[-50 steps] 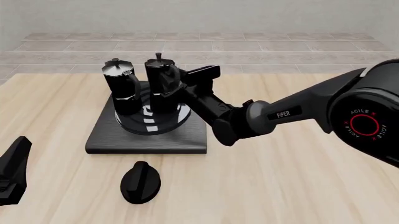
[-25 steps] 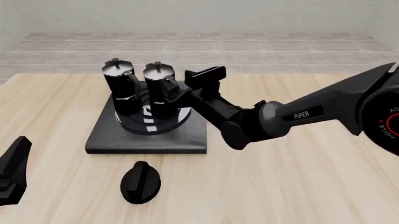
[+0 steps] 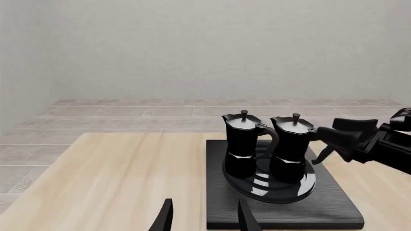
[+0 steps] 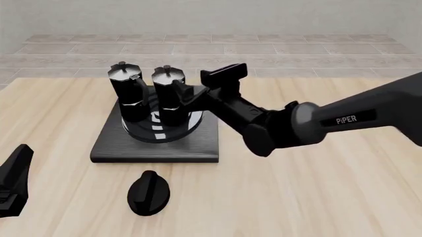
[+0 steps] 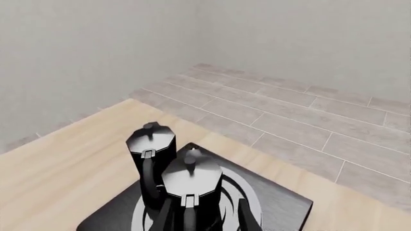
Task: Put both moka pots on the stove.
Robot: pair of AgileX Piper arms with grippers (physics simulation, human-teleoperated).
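Right gripper [image 5: 204, 219] fingers seemingly flank the near moka pot [image 5: 190, 180], untouching.

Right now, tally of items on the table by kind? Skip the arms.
Moka pots: 2, left one and right one, both standing on the burner rings
Stove: 1
Black oval knob: 1, on the table in front of the stove
Total: 4
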